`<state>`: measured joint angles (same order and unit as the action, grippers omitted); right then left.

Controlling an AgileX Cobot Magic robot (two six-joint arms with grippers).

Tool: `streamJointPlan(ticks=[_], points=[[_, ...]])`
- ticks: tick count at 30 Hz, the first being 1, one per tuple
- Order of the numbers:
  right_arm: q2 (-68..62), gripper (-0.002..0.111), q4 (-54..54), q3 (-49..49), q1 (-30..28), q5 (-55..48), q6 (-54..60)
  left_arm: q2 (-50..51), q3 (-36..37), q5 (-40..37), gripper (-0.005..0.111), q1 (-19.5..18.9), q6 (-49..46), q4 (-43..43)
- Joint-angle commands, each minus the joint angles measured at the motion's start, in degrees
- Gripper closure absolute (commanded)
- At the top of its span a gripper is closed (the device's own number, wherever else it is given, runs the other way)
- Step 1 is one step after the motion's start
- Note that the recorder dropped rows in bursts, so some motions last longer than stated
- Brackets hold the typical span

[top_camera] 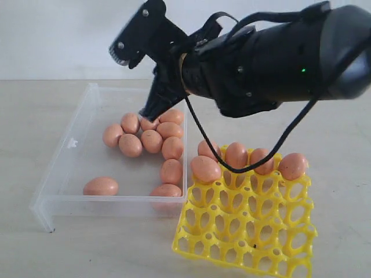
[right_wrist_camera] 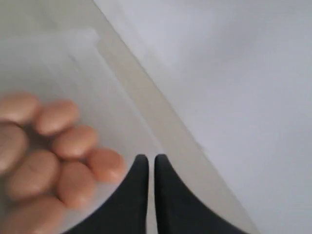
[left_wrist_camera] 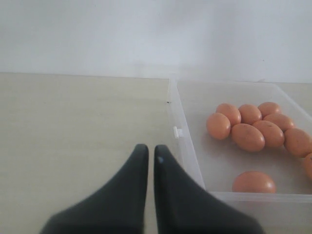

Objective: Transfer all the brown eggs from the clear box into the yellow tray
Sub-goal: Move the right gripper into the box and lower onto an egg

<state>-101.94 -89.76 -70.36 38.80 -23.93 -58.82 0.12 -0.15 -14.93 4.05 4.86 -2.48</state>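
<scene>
R gripper [top_camera: 148, 110] hangs over the box [top_camera: 61, 168] at frame centre, fingers together w/ nothing btwn them. The clustered eggs [top_camera: 152, 141] lie just below its tips, toward frame bottom, long axes mixed. L gripper [left_wrist_camera: 147, 148], also closed & empty, sits outside the box wall, so R is nearer; tray [top_camera: 243, 231] holds five.

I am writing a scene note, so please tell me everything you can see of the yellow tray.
The tray is bright yellow, plastic by its look: a square open lattice of round cups with holes and raised pegs. It lies on the table close beside the box; whether they touch is unclear. Five eggs sit in cups along its far side; the other cups are empty. Its near corner runs out of the picture.
</scene>
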Motion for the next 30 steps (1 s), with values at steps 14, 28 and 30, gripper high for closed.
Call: streamJointPlan(ticks=[14,28,30], points=[[-15.7,0.108,123.5,-37.8,-8.8,-46.0,110.9,-0.1,0.1,0.3,0.103,-0.2,-0.1,0.1],[-26.7,0.062,117.6,-40.0,-2.4,-33.2,122.0,-0.1,0.1,0.3,0.103,-0.2,-0.1,0.1],[-27.4,0.053,117.6,-40.0,-1.7,-28.6,121.9,-0.1,0.1,0.3,0.103,-0.2,-0.1,0.1]])
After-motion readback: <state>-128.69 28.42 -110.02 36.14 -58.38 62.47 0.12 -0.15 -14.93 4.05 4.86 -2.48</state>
